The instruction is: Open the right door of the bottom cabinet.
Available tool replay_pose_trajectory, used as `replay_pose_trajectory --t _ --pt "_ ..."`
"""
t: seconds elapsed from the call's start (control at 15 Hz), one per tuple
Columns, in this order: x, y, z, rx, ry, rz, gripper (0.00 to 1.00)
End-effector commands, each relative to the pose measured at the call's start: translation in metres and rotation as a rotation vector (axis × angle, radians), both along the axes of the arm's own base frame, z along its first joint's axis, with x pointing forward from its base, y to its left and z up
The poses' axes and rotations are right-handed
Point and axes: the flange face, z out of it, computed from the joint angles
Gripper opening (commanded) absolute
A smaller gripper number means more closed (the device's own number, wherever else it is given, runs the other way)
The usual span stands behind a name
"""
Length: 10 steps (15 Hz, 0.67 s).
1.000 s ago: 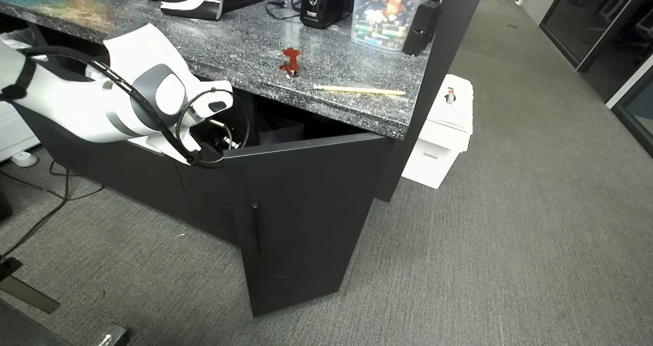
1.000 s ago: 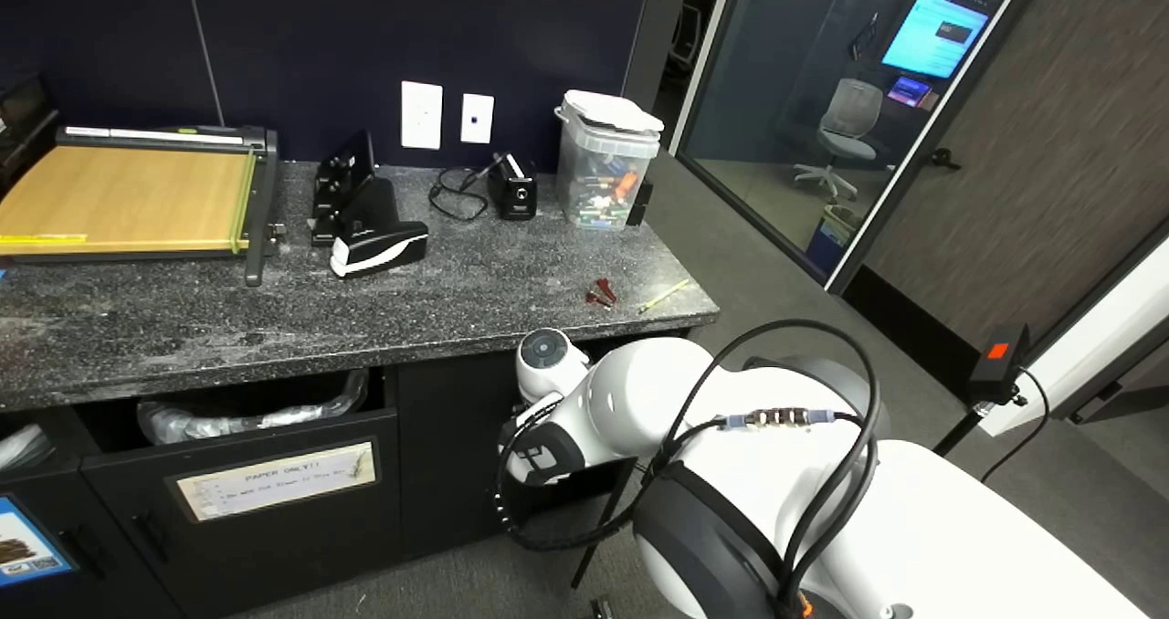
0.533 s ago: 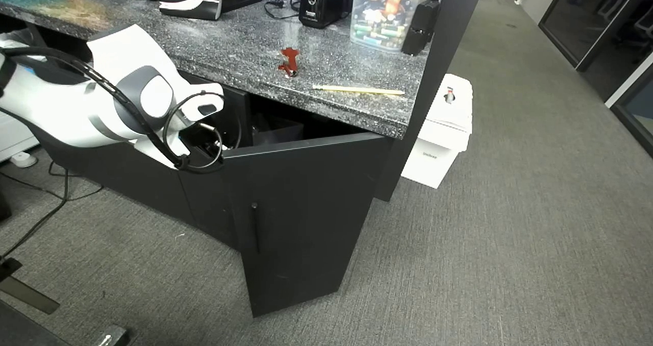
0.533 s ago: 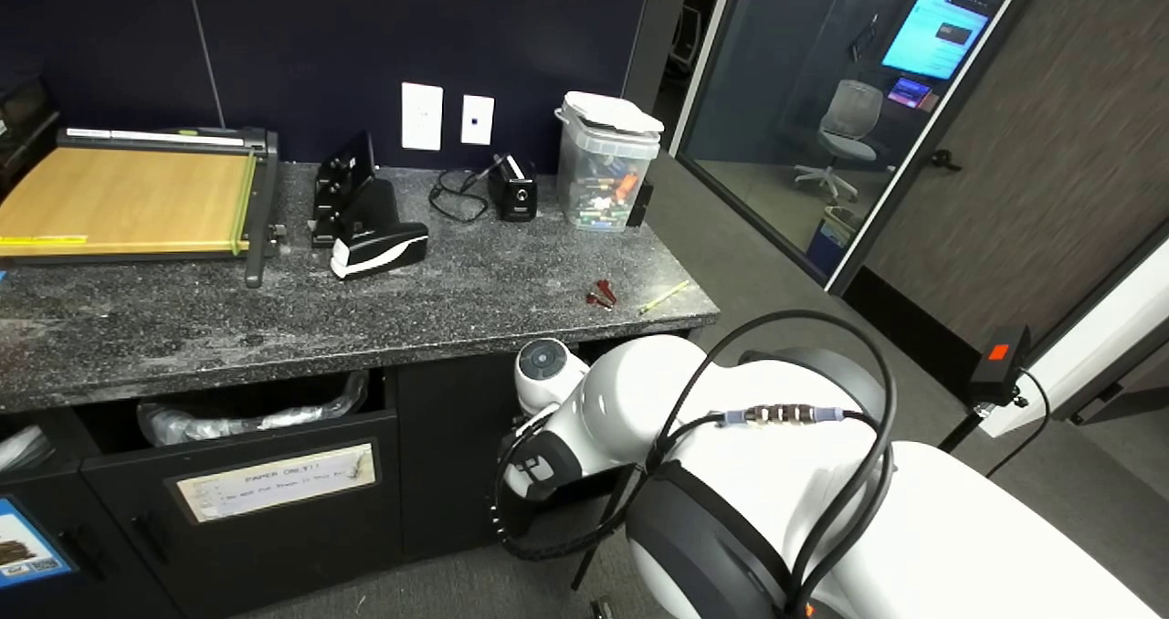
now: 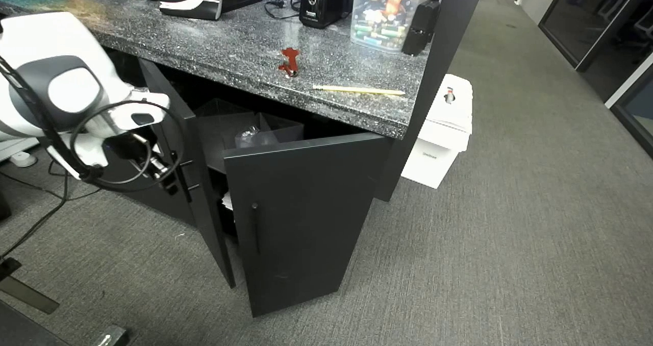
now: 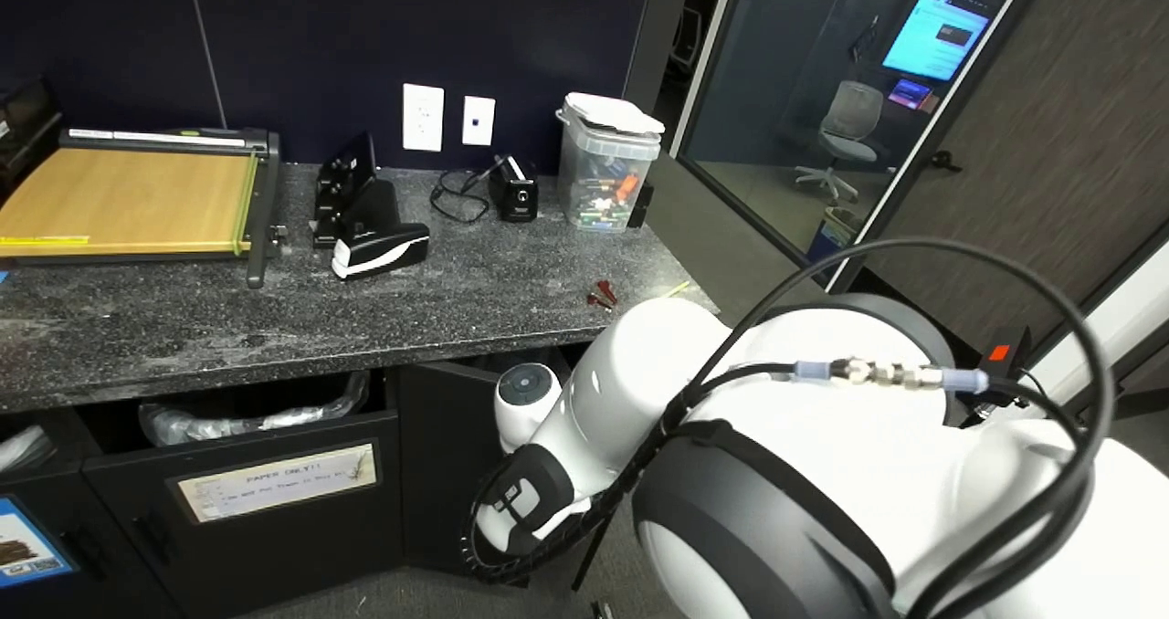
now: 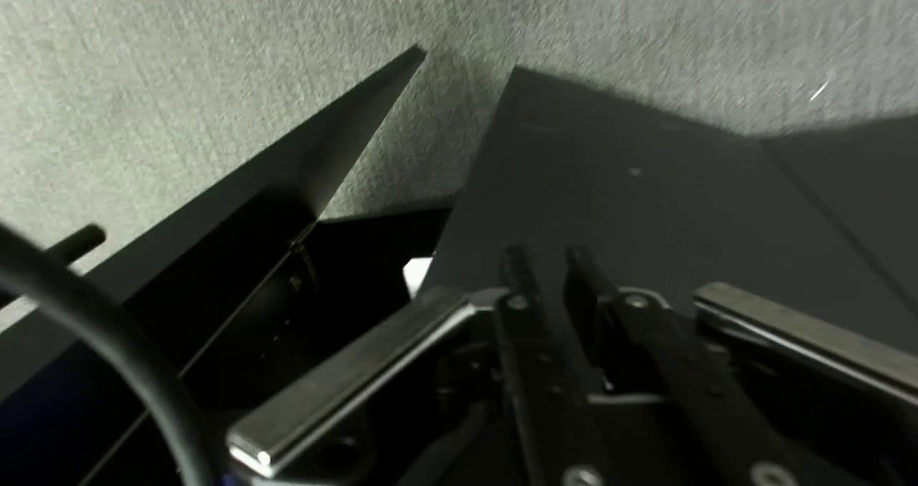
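The low black bottom cabinet has a speckled granite top, also seen in an exterior view. Its left door, a flat black panel hinged on its left edge, stands partly open. It also shows in an exterior view and in the wrist view. My gripper is at the dark handle near the door's free edge. In the wrist view my gripper has its fingers close together with a narrow gap. It appears shut on the handle, which the fingers hide there.
The matching door stands wide open beside it, its edge also in the wrist view. A dark bin is inside the cabinet. A pencil and red staple remover lie on top. A white box stands beyond.
The left door has swung outward from nearly shut to partly open. My gripper and arm have moved away from the cabinet with it, uncovering the bin inside.
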Motion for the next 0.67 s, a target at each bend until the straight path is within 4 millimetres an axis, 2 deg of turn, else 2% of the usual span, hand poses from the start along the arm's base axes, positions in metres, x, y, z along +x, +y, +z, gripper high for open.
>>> replay_pose_trajectory --t 0.0,0.2,0.4,0.47,0.6 --pt "-0.053 0.060 0.051 0.100 0.148 0.095 0.05" --pt "-0.090 0.115 0.095 0.157 0.289 0.140 0.05" --pt "-0.123 0.153 0.155 0.190 0.446 0.144 0.05" --pt "-0.135 0.160 0.176 0.204 0.503 0.138 0.42" --pt "-0.148 0.167 0.209 0.225 0.617 0.123 0.53"
